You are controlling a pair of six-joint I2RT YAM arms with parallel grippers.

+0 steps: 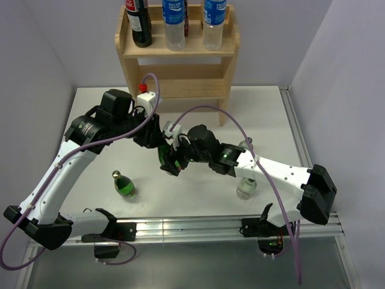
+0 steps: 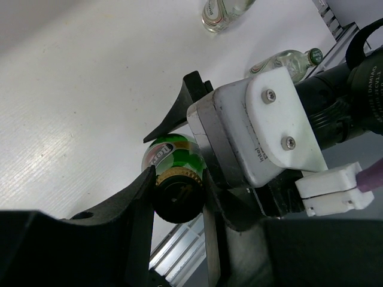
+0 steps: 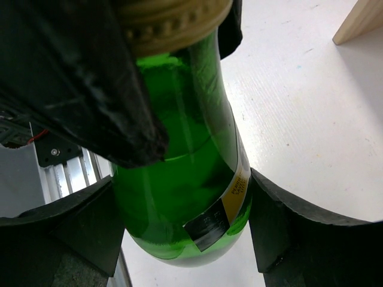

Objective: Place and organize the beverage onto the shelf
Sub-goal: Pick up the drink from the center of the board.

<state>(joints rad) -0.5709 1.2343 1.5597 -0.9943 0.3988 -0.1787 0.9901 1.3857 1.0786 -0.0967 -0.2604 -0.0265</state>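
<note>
Grips green bottle [image 3: 179, 173] by cap in left gripper [image 2: 178, 194]; straddles body with right gripper [image 3: 182, 236], fingers [image 3: 287, 233] apparently pressing both sides.

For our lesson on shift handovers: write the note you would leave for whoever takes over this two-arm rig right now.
Grippers: the left gripper is shut on the cap end of the green bottle. The right gripper is closed round the same bottle's body and seems to be gripping it. This looks like a hand-off mid-table.
Done: a cola bottle and two blue-labelled bottles stand on the top board of the shelf.
To do: shelve the green bottle, then the second green bottle and two clear bottles on the table.
</note>
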